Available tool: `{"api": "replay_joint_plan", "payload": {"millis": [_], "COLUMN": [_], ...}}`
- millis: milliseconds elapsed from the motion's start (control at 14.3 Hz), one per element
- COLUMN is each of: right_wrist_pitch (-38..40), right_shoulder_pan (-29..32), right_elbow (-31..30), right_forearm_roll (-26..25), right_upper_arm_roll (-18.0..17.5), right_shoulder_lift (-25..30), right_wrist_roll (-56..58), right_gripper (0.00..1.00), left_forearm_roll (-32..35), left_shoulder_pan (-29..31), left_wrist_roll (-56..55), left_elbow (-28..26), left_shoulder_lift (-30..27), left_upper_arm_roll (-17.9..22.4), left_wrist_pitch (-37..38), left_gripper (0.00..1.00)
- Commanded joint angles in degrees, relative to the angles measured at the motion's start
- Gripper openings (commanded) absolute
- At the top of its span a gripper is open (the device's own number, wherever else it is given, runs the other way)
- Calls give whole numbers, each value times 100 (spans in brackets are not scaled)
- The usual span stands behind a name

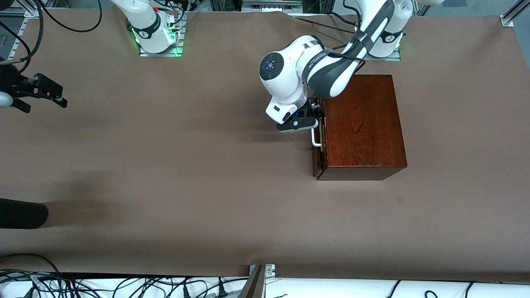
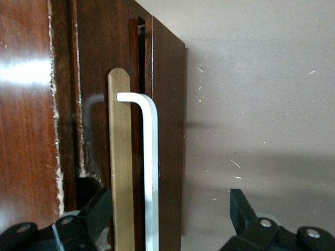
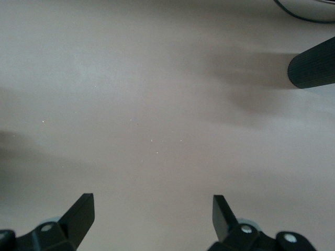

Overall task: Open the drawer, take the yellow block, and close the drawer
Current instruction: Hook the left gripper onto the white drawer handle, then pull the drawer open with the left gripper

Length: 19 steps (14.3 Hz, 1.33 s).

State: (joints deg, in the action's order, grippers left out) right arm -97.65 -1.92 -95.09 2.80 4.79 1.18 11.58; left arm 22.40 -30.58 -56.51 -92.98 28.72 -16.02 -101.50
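Observation:
The dark reddish-brown wooden box [image 1: 364,124] stands toward the left arm's end of the table. Its drawer [image 1: 319,161] faces the right arm's end, and the dark front sits against the box with only a thin gap. My left gripper [image 1: 315,117] is in front of the drawer at the white bar handle [image 1: 316,139]. In the left wrist view the gripper [image 2: 170,201] is open, and the handle [image 2: 152,157] lies between its fingers [image 2: 97,209] untouched. My right gripper [image 1: 41,89] waits, open and empty [image 3: 154,201], over bare table. The yellow block is hidden.
A black cylindrical object [image 1: 20,213] juts in at the table edge at the right arm's end, and it also shows in the right wrist view [image 3: 314,68]. Brown table surface [image 1: 186,165] spreads between the box and that end.

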Motion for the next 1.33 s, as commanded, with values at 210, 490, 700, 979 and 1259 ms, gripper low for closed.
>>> {"api": "replay_joint_plan", "payload": {"millis": [210,490,700,979,1259], "right_wrist_pitch": [70,61,61,61,70], "right_shoulder_pan": [42,42,42,33,16], "right_elbow": [114,114,114,114,105], "right_forearm_roll": [71,71,71,80,63], "right_upper_arm_roll": [5,-4,-4,-13,-13], "right_shoulder_lift": [-48,-48,-48,-48,-74], "right_wrist_roll": [47,47,29,38,47], "right_gripper": [100,100,100,100,100], "left_forearm_roll": [335,344,353,344,335], "left_shoulder_pan": [-88,-97,-97,-141,-325], "left_wrist_roll": [-246,-484,-502,-493,-493], "left_elbow": [-201,-405,-388,-317,-37], "left_shoulder_lift": [151,230,326,458,661], "left_upper_arm_roll": [29,29,29,29,29], "left_wrist_pitch": [-263,-686,-765,-1169,-1240], "left_gripper": [100,100,100,100,100]}}
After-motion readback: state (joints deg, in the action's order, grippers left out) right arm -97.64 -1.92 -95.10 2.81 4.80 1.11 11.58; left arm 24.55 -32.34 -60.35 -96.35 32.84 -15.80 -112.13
